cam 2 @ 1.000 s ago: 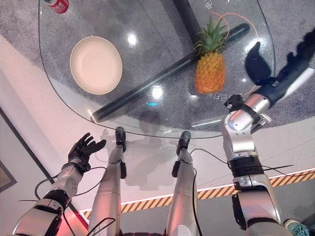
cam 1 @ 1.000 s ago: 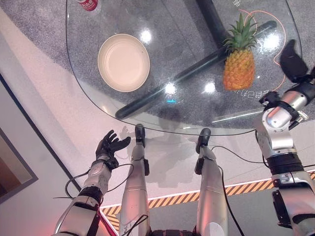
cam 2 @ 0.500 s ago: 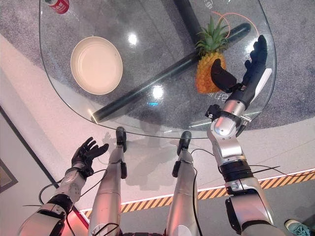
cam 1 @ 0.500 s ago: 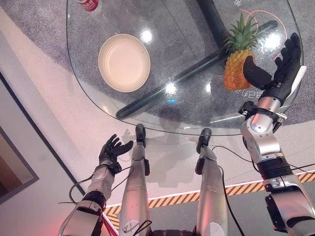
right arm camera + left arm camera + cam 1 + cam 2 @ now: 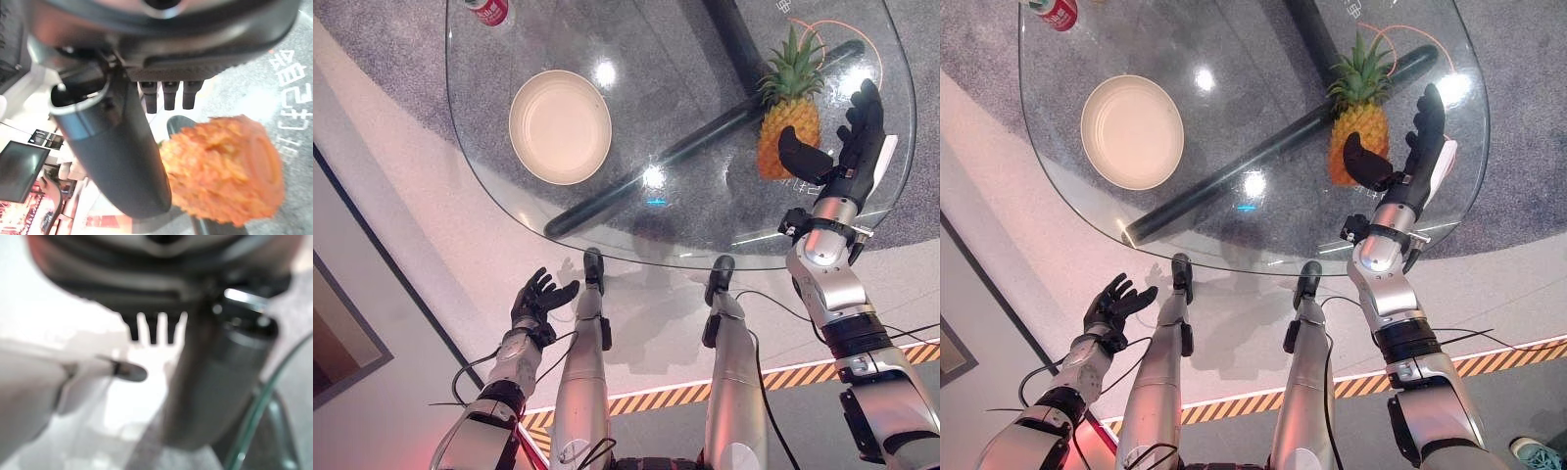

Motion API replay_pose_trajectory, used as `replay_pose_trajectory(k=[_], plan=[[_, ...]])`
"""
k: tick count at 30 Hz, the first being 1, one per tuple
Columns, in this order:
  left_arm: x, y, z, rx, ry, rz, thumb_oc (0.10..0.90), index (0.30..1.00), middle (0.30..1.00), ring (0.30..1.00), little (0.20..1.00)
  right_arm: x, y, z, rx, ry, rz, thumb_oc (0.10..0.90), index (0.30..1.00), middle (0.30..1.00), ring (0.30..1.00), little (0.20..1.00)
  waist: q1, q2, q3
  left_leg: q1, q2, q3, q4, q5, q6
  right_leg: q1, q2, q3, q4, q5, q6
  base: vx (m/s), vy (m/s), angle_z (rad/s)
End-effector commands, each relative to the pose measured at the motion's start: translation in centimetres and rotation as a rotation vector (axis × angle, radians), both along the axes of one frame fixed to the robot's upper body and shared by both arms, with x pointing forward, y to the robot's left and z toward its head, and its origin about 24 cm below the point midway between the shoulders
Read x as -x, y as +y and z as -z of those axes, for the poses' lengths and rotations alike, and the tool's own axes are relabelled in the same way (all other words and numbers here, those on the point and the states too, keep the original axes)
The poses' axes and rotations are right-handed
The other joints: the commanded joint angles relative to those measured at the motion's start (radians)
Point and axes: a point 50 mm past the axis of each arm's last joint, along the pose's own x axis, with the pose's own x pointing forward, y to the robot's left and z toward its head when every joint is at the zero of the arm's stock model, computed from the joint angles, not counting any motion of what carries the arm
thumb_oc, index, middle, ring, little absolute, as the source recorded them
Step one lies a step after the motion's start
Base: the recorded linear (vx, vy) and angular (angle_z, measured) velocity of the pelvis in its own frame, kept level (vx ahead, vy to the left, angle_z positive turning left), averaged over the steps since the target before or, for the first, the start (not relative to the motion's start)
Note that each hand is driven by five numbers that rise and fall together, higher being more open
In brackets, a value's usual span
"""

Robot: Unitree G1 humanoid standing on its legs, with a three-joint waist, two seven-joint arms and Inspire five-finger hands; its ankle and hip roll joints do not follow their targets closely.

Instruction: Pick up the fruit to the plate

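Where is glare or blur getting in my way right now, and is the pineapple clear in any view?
Left eye view: bright light spots glare on the glass table, between the plate and the pineapple, which stays clear beside the open right hand. Right wrist view: the pineapple is close and soft-edged, yet recognisable. Left wrist view: blurred and washed out past the left hand.

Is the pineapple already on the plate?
No, the pineapple lies on the glass table by the open right hand, well apart from the empty plate.
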Motion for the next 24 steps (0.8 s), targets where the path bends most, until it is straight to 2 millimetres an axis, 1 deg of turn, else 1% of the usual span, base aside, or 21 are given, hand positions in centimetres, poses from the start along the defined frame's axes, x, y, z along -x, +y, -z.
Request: replay_pose_trajectory(k=[1,5,15,24], plan=[[2.0,1.4,1.4,-0.043,0.042,-0.035,0.8,0.9,0.9,0.9,0.9,0.8,-0.1,-2.4,0.032,-0.108,-0.028,0.8,0.9,0.9,0.9,0.9,0.001,-0.007,-0.02,0.011,-0.029,0.014,0.075,-0.082,0.036,0.023,0.024,-0.048,-0.06,0.036,-0.033,0.0,0.0,0.0],[2.0,1.4,1.4,-0.041,0.043,-0.034,0.8,0.9,0.9,0.9,0.9,0.4,-0.1,-1.5,0.02,-0.045,-0.028,0.8,0.9,0.9,0.9,0.9,0.002,-0.006,-0.02,0.01,-0.029,0.015,0.076,-0.08,0.036,0.021,0.025,-0.048,-0.057,0.036,-0.034,0.0,0.0,0.0],[1.5,1.5,0.9,-0.049,0.041,-0.028,0.8,0.9,0.9,0.9,0.9,-0.7,-0.5,0.5,0.0,0.121,-0.057,0.8,0.9,0.9,0.9,0.9,0.008,-0.006,-0.02,0.009,-0.029,0.018,0.071,-0.074,0.036,0.022,0.026,-0.054,-0.061,0.039,-0.036,0.0,0.0,0.0],[1.4,1.5,0.8,-0.058,0.041,-0.022,0.8,0.9,0.9,0.9,0.9,-1.2,-1.0,1.1,0.004,0.192,-0.05,0.8,0.9,0.9,0.9,0.9,0.014,-0.006,-0.02,0.001,-0.029,0.015,0.073,-0.073,0.035,0.013,0.029,-0.057,-0.054,0.039,-0.036,0.0,0.0,0.0]])
